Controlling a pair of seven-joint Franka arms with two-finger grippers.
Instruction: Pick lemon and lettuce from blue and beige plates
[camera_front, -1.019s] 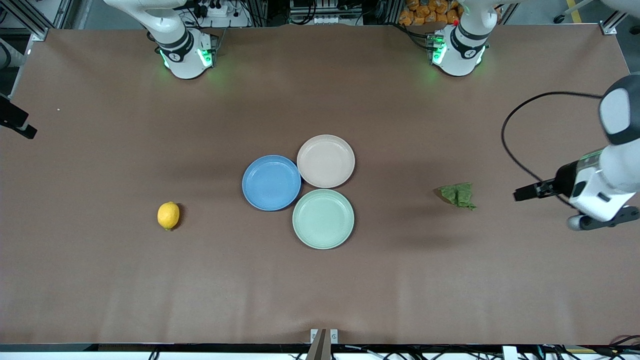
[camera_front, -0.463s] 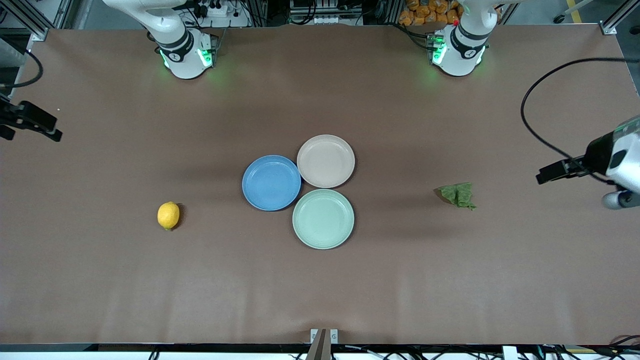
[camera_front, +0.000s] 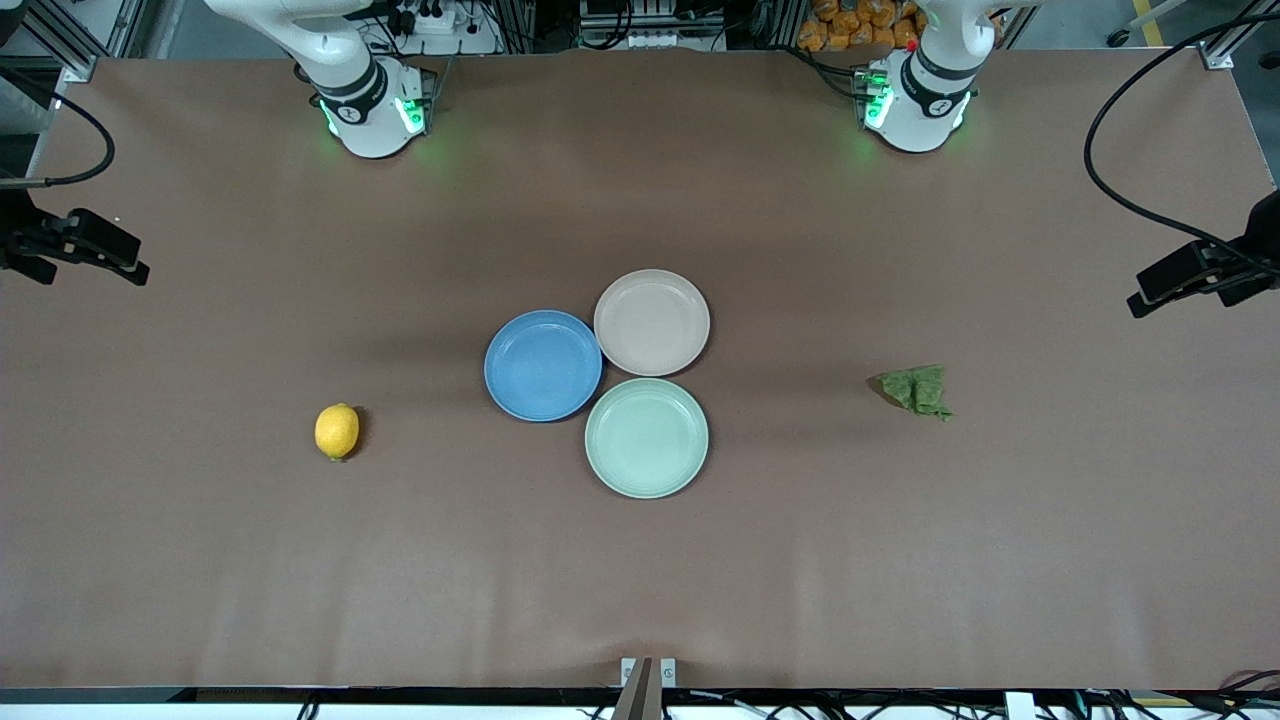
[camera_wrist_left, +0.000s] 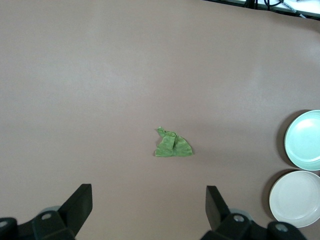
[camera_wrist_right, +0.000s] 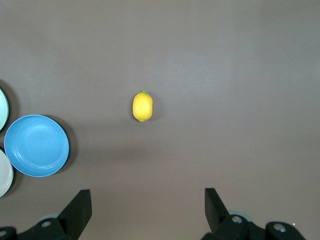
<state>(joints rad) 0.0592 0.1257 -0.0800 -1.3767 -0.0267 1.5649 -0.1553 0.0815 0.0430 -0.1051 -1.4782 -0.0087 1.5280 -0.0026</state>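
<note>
- The left gripper (camera_wrist_left: 148, 210) and right gripper (camera_wrist_right: 146, 210) hang wide apart, holding nothing, at their ends of the table (camera_front: 900, 560).
- The yellow lemon (camera_front: 337, 431) and wrinkled green lettuce (camera_front: 915, 389) lie on bare table.
- The blue plate (camera_front: 543, 365), beige plate (camera_front: 652, 322) and mint plate (camera_front: 647, 437) cluster mid-table, all bare.

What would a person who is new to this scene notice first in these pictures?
Three plates touch one another in the middle of the table: the blue plate, the beige plate and a mint-green plate, all empty. The lemon lies alone toward the right arm's end, the lettuce toward the left arm's end. Both end effectors, left and right, are open and hold nothing.
</note>
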